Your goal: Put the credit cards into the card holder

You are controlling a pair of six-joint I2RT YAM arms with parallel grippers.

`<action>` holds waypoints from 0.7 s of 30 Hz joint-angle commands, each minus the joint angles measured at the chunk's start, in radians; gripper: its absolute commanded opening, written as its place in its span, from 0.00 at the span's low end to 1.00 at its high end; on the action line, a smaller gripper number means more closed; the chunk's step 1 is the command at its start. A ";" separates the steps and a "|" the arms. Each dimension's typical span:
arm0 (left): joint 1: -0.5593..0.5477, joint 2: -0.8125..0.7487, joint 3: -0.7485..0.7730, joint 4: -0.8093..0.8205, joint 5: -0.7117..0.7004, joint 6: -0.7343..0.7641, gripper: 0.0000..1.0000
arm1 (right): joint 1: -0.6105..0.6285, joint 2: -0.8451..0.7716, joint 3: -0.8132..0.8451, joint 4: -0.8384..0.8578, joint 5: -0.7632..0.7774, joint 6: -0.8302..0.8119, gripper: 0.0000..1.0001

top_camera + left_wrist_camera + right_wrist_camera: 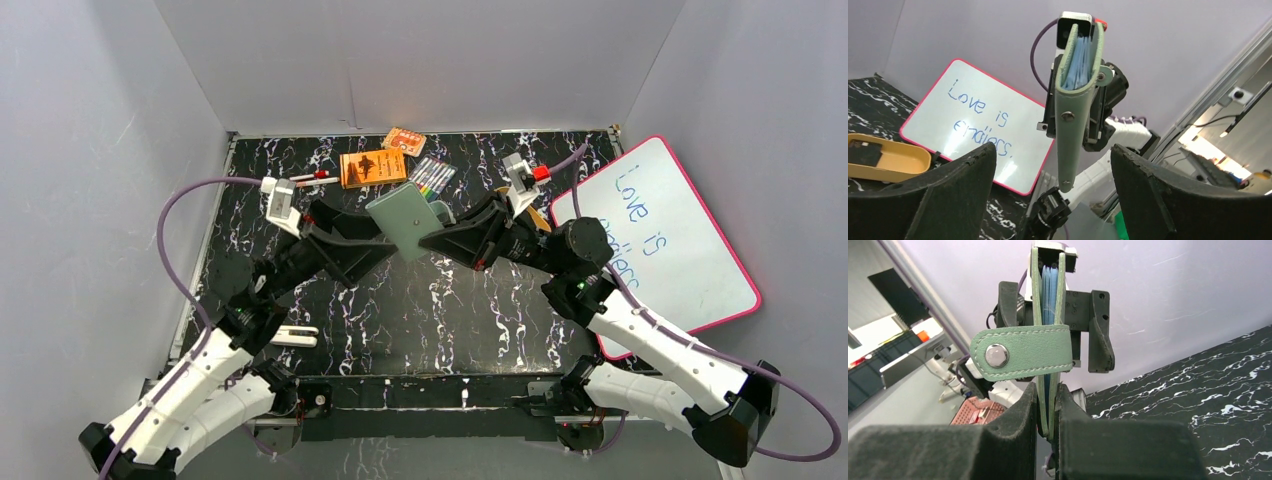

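The sage-green card holder (405, 222) hangs in the air over the middle of the table. My right gripper (1048, 390) is shut on its lower edge, and the snap tab (1020, 359) lies across the pale blue sleeves. My left gripper (1053, 150) stands open, its fingers (958, 195) wide apart on either side of the card holder (1075, 115) and not touching it. In the top view the left gripper (385, 243) faces the right gripper (432, 240) across the holder. One dark credit card (863, 152) lies in the tan tray (898, 165).
A pink-rimmed whiteboard (665, 240) leans at the right. Two orange boxes (372, 168) and a pack of markers (432, 177) lie at the back. A pen (310, 178) lies at the back left, and a white object (295, 335) sits by the left arm.
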 commanded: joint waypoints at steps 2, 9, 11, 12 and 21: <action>0.000 0.076 0.051 0.166 -0.041 -0.157 0.80 | 0.005 -0.019 0.011 0.090 0.122 -0.002 0.00; 0.000 0.139 0.056 0.218 -0.039 -0.204 0.68 | 0.005 -0.026 -0.003 0.071 0.170 -0.012 0.00; 0.000 0.150 0.049 0.255 -0.037 -0.221 0.63 | 0.005 -0.026 -0.009 0.074 0.179 -0.008 0.00; 0.000 0.155 0.048 0.264 -0.036 -0.226 0.61 | 0.005 -0.026 -0.011 0.075 0.182 -0.006 0.00; 0.000 0.210 0.074 0.303 0.005 -0.243 0.50 | 0.006 -0.012 -0.021 0.082 0.198 0.007 0.00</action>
